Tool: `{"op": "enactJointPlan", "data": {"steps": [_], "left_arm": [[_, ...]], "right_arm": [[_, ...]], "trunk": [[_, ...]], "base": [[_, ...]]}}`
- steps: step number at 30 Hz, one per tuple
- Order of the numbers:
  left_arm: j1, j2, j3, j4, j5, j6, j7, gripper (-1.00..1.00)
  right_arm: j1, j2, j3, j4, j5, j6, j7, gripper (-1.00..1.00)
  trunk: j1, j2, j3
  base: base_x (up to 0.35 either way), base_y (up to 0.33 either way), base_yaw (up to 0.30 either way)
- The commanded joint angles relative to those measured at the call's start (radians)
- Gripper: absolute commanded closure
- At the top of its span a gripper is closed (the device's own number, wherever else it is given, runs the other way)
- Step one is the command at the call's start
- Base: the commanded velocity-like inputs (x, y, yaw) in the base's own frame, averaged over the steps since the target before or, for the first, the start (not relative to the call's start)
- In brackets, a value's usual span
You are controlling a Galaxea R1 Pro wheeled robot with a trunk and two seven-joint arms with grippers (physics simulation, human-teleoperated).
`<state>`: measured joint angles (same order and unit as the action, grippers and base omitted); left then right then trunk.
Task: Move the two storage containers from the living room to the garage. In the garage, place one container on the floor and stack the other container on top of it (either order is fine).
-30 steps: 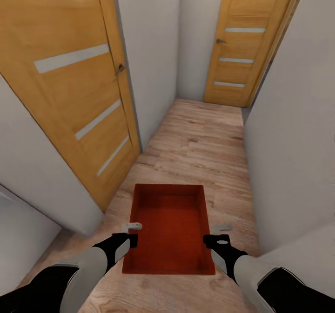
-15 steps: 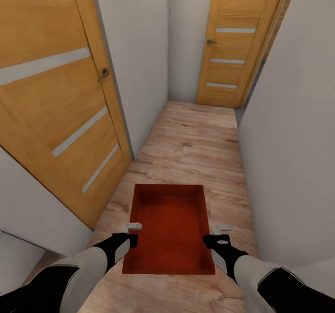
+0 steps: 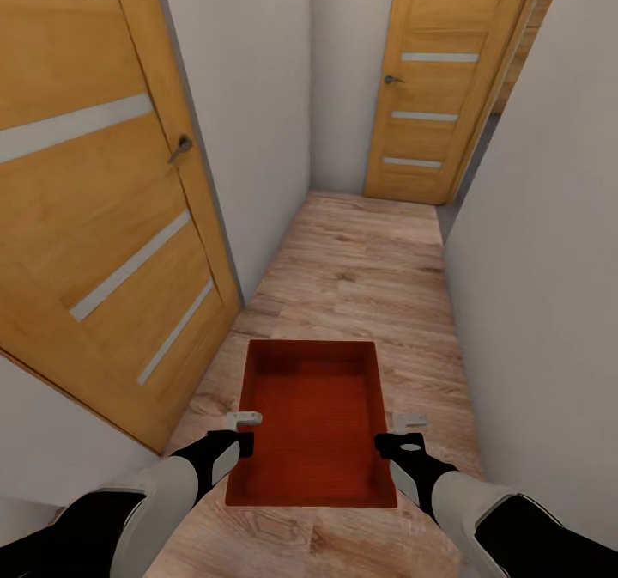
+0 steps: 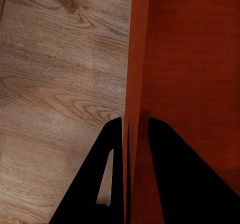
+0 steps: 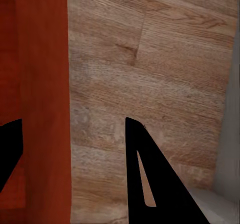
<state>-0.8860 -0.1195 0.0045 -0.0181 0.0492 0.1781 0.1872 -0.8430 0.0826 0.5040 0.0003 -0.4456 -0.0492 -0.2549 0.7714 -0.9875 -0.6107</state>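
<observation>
Narrow wood-floored hallway frames the orange-red container (image 3: 312,419) at lower centre, likely light with thin flexing walls (best pinched mid-wall), left gripper (image 4: 131,134) clamping one long wall, right gripper (image 5: 70,129) straddling the other without visibly closing.

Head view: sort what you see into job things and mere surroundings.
Job things:
- bin, orange-red, carried over the wood floor
- left hand, clamped on the bin's left wall
- right hand, straddling its right wall

Surroundings:
- near door, at left
- far door, at the corridor's end
- wood floor
- white walls
</observation>
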Motion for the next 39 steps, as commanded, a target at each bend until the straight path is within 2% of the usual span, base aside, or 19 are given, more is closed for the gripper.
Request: {"op": "enactJointPlan", "data": {"steps": [1,17,39], "left_arm": [[0.0,0.0,-0.012,-0.002,0.001,0.006,0.006,1.0],[0.0,0.0,-0.012,-0.002,0.001,0.006,0.006,1.0],[0.0,0.0,-0.012,-0.002,0.001,0.007,0.006,1.0]], "right_arm": [[-0.001,0.001,0.007,0.001,-0.012,-0.005,-0.005,1.0],[-0.001,0.004,0.007,0.001,-0.012,-0.005,-0.009,1.0],[-0.001,0.003,0.007,0.001,-0.012,-0.006,-0.009,1.0]], "trunk": [[0.001,0.0,-0.001],[0.001,0.0,-0.001],[0.001,0.0,-0.001]], "base": [[0.322,0.0,-0.019],[0.322,0.0,-0.19],[0.322,0.0,-0.006]]}}
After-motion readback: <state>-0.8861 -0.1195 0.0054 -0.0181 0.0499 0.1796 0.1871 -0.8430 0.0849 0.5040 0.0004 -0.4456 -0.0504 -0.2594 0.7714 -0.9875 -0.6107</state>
